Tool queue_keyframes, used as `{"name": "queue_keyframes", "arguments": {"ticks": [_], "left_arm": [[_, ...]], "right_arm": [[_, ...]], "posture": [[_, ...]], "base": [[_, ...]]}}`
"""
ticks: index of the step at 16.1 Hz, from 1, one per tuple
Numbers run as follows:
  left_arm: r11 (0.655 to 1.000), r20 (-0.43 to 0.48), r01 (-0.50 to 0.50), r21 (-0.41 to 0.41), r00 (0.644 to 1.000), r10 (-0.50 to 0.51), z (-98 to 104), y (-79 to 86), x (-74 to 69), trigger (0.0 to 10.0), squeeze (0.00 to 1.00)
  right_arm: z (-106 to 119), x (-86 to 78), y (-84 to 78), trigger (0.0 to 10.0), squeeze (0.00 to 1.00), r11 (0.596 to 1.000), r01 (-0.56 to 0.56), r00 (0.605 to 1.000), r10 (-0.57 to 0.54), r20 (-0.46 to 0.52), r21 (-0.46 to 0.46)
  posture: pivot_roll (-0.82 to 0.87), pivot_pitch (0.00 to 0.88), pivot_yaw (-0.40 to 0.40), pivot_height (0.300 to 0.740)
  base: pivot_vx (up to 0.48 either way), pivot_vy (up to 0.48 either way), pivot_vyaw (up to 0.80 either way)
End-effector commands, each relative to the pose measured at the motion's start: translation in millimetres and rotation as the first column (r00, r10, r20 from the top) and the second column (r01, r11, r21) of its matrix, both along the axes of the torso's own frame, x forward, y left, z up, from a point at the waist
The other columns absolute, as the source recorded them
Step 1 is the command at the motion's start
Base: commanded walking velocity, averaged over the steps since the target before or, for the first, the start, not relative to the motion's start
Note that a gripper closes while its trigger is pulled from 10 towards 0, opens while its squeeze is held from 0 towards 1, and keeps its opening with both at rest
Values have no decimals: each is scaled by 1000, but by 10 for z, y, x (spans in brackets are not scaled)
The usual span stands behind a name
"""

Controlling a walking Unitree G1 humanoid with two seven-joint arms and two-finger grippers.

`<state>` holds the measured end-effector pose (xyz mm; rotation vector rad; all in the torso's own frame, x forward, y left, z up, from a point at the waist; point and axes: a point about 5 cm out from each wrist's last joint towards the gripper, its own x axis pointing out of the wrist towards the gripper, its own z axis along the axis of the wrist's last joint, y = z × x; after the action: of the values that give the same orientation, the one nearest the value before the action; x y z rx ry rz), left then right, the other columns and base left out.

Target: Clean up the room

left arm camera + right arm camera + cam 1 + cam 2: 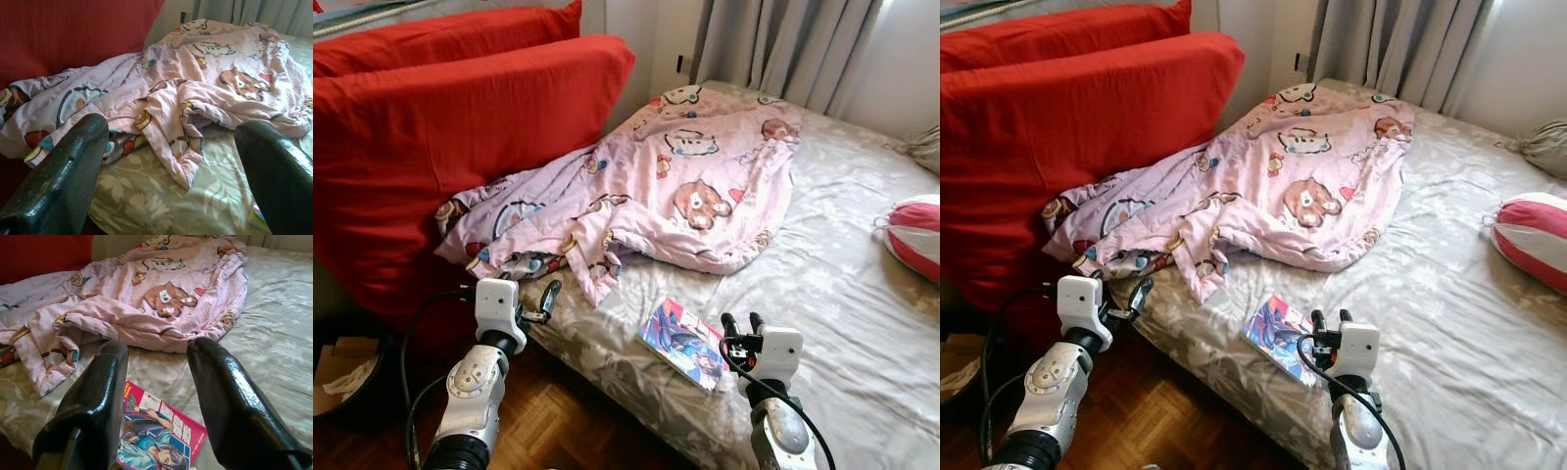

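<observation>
**Both tools open at the near edge of the bed**

A crumpled pink blanket (675, 186) with bear prints lies across the bed (842, 294), its left end touching two big red pillows (440, 137) propped at the left. A comic book (683, 343) lies flat on the grey flowered sheet, near the bed's near edge and just in front of the blanket. The right tool (742, 323) hovers just right of the book, fingers spread apart. The left tool (546, 299) sits at the bed's near left corner, fingers wide open, close to the blanket's near fold. A red and white striped cushion (915, 235) rests at the far right. A dark bin (342, 377) stands on the wooden floor (548, 421), left
</observation>
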<state>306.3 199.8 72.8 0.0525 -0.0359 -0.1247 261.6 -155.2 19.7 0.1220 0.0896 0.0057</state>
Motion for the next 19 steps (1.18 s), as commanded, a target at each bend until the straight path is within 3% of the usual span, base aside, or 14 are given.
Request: {"name": "queue_keyframes", "arguments": {"ticks": [1, 9, 19], "left_arm": [[1000, -1, 6, -6, 1000, -6, 2, -15, -6, 10000, 0], [1000, -12, 3, 2, 1000, -3, 0, -12, 0, 10000, 0], [1000, -44, -2, 25, 999, 3, -43, -27, -3, 10000, 0]], "right_arm": [[4, -3, -6, 10000, 0, 1000, 5, 1000, -5, 0, 10], [-75, 6, 58, 10000, 0, 999, -28, 997, 29, -68, 15], [-30, 40, 63, 10000, 0, 999, -40, 999, 41, -34, 25]], "posture": [[-27, 109, -36, 671], [-26, 113, -37, 661], [-20, 113, -39, 651]], "base": [[0, 0, 0], [0, 0, 0], [0, 0, 0]]}}
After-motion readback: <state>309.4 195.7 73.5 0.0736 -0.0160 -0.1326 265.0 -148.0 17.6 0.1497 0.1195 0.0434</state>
